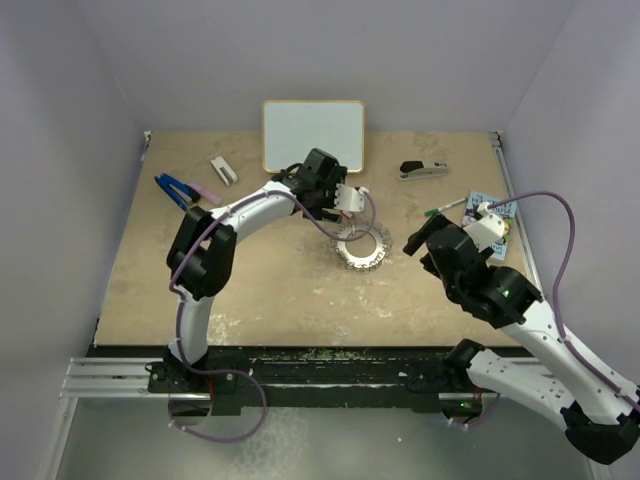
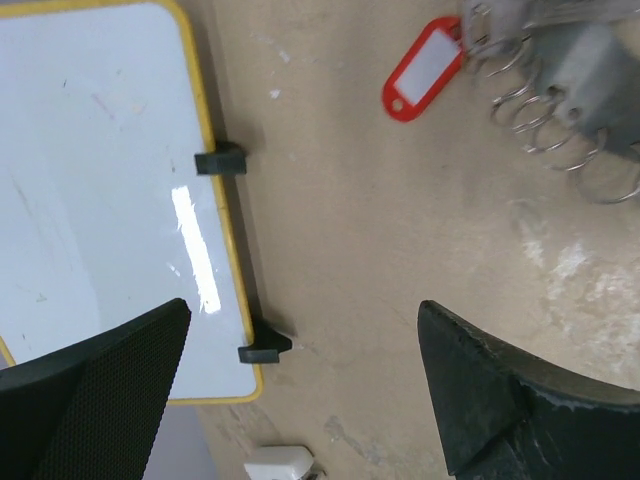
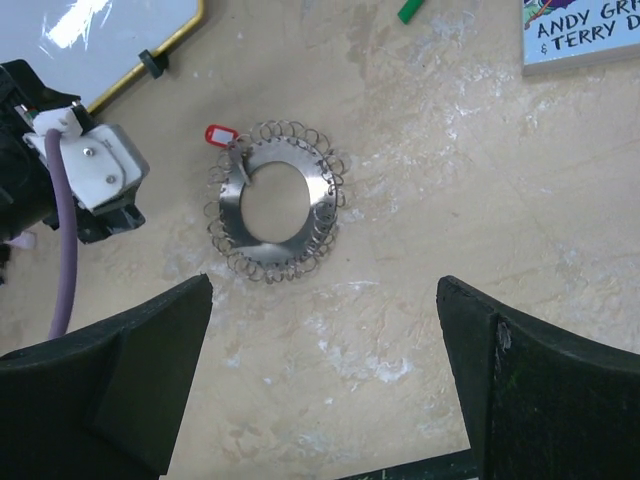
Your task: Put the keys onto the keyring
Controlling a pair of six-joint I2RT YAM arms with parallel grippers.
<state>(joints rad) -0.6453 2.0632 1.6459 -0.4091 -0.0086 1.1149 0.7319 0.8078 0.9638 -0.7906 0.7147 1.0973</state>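
While the right gripper [image 3: 325, 380] hangs nearest with jaws apart and empty, the keyring [image 3: 278, 200] lies flat mid-table, the red key [image 3: 218, 133] touching its rim. Just beyond, the left gripper [image 2: 305, 380] also stands wide, holding nothing, before the whiteboard [image 2: 100, 200]. Threading looks done or nearly so; the next move should confirm the key is hooked.

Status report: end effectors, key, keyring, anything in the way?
Left end effector open, empty. Right end effector open, empty. Key lies at keyring rim; hooked or not, unclear. Nothing covering them.

Red-headed key [image 3: 218, 133] lies against the rim of the flat grey keyring [image 3: 322, 200].
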